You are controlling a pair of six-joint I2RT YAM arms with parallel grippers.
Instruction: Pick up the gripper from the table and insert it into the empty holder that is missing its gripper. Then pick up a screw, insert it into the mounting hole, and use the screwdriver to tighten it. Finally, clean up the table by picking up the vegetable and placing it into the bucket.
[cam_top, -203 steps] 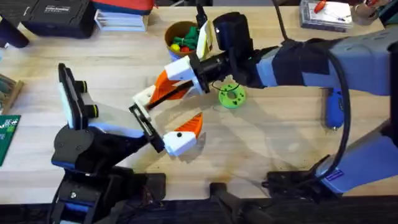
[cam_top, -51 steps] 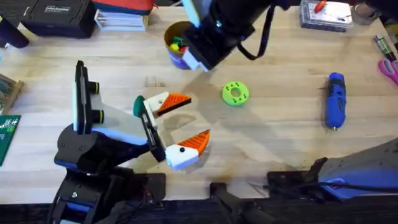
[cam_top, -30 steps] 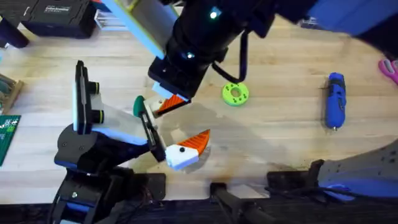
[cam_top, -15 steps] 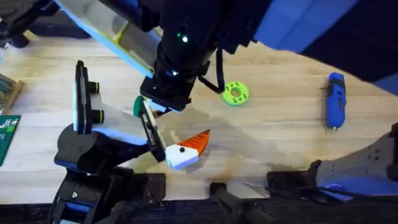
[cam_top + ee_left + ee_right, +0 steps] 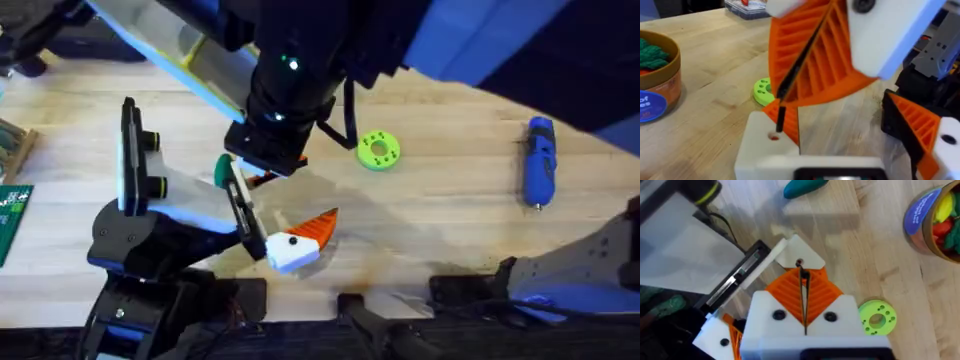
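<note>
We see our left pincer (image 5: 285,235) spread wide low on the counter (image 5: 450,200). Above it our right pincer (image 5: 804,302) is pressed together, pinching a screw (image 5: 800,266) over the mounting hole. The green disc (image 5: 377,150) sits farther right. The blue screwdriver (image 5: 538,162) lies far right.

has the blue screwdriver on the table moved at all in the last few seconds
No. The screwdriver lies at the same spot, right of the lime-green disc, as 1.7 seconds ago.
</note>
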